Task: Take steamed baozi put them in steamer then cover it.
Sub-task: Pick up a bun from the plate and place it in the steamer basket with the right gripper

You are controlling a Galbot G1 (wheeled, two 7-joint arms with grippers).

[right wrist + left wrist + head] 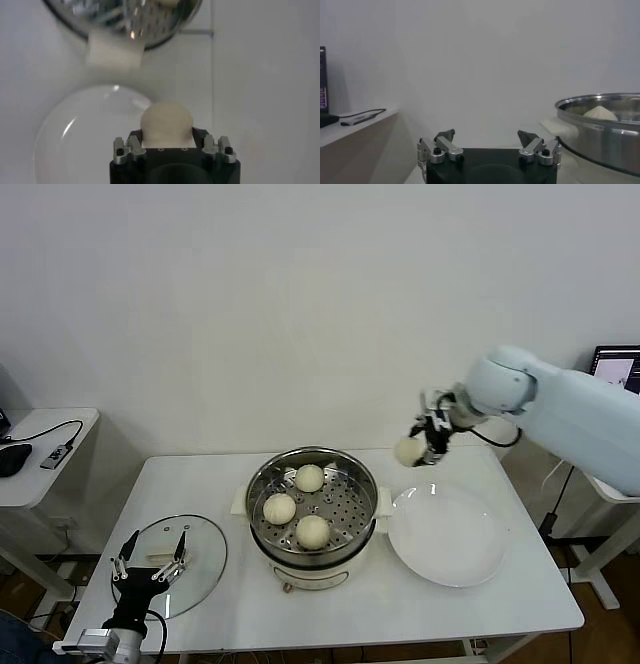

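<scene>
The steamer stands mid-table with three baozi on its perforated tray: one at the back, one at the left, one at the front. My right gripper is shut on the fourth baozi and holds it in the air above the far edge of the white plate, right of the steamer. In the right wrist view the baozi sits between the jaws. The glass cover lies flat at the table's front left. My left gripper is open well above the cover.
A side table with a mouse and cable stands at the left. A monitor is at the far right. In the left wrist view the steamer rim shows to one side with a baozi inside.
</scene>
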